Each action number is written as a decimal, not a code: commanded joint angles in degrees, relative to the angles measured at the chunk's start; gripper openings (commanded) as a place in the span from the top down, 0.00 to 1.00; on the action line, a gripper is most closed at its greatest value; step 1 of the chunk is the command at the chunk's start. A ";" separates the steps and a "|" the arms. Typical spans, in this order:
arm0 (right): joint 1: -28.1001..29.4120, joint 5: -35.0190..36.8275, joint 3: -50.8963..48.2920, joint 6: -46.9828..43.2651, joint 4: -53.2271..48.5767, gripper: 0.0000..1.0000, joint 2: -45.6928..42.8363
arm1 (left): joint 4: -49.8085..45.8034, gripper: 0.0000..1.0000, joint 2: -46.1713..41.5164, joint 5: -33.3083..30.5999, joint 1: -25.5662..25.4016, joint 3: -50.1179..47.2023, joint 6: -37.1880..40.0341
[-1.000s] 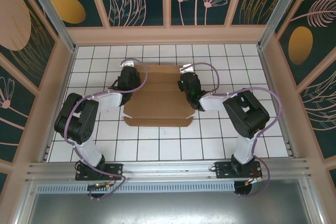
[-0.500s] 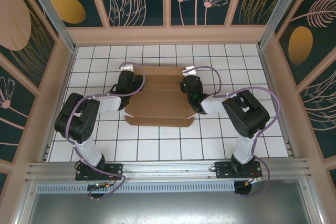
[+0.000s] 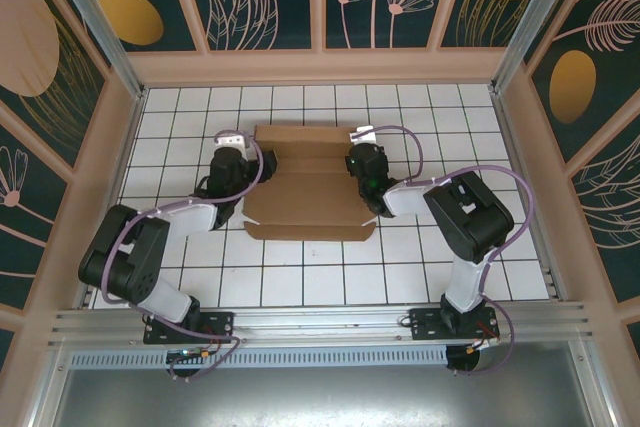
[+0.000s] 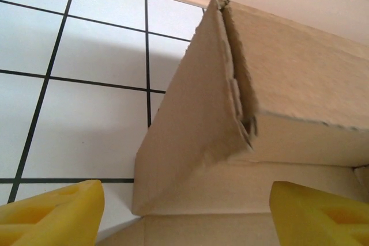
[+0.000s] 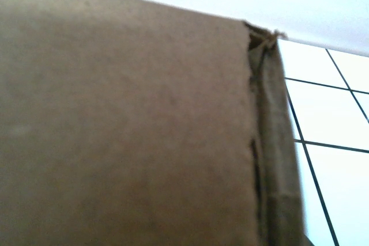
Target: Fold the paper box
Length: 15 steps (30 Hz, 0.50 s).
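**Backing away from the left side wall after letting go of it**

I am working on the paper box (image 3: 305,187), which is lying on the white tiled table (image 3: 300,277) toward the far middle, between my two arms. I am backing the left gripper (image 3: 232,152) away from the box's left edge. Its yellow fingers (image 4: 52,217) are spread wide and gripping nothing. In the left wrist view a raised side panel (image 4: 190,142) is leaning inward just ahead of them, meeting another standing panel at a ragged corner. The right gripper (image 3: 362,152) is sitting over the box's right end, and I cannot tell from these views whether it is clenched or released.

I am judging the step as backing away from this left wall. To do it well, I am planning to draw the open fingers clear of the panel without catching the frayed corner, which looks likely to crumple. I am counting on the right arm to brace the far end so the light cardboard is not sliding across the tiles. The near flap (image 3: 305,229) is lying flat, waiting its turn.
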 commanded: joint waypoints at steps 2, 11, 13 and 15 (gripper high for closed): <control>-0.72 2.44 -0.08 -1.25 0.33 1.00 0.29 | 8.60 0.28 -8.60 2.61 0.32 -6.60 1.36; -0.72 0.86 0.02 -1.42 0.03 1.00 0.67 | 5.83 0.25 -9.99 3.79 3.19 0.15 -4.56; -0.71 0.69 -0.08 -1.43 -0.17 1.00 0.48 | 4.71 0.25 -7.48 5.20 4.18 2.68 -5.92; -0.74 0.48 -0.08 -1.56 -0.36 1.00 0.43 | 4.01 0.25 -5.08 5.83 5.35 4.50 -7.39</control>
